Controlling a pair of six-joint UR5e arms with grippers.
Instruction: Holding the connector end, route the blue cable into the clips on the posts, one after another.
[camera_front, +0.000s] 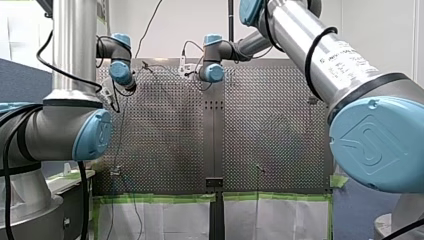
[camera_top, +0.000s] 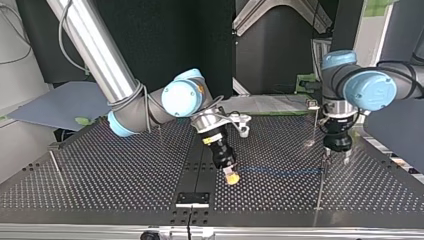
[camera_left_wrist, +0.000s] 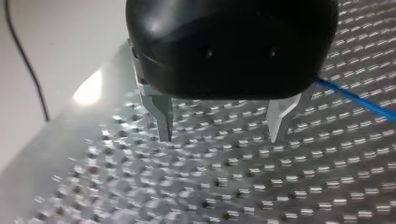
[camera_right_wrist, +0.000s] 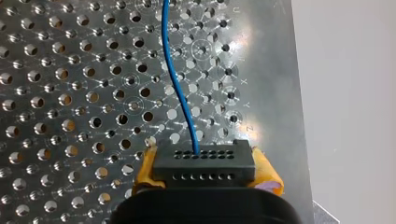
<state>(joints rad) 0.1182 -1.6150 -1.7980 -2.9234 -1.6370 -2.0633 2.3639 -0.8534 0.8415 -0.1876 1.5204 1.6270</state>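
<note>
Right gripper (camera_right_wrist: 205, 161): closed on the black connector (camera_right_wrist: 204, 170). The yellow pads (camera_right_wrist: 145, 169) press on its two ends. The connector's holed face points ahead of the gripper, over the perforated table (camera_right_wrist: 70, 93).

Blue cable (camera_right_wrist: 177, 88): leaves the middle of the connector's upper row of holes and runs ahead of the gripper in a shallow curve, above the table surface. In the top view it shows as a thin, level blue line (camera_top: 280, 171). It runs from my right arm's yellow-tipped gripper (camera_top: 230, 176) toward the view's right, as far as a thin post (camera_top: 320, 187).

Left gripper (camera_left_wrist: 221, 135): open. The two metal fingers (camera_left_wrist: 161, 116) stand well apart with nothing between them, and their tips hang just above the table. The cable (camera_left_wrist: 355, 97) passes beside one finger, outside the gap. In the top view this gripper (camera_top: 336, 155) hangs just beside the thin post.

Whether the cable sits in a clip on that post cannot be told.

A second post (camera_top: 314, 122) stands further back, near the table's far edge, apart from the cable.
</note>
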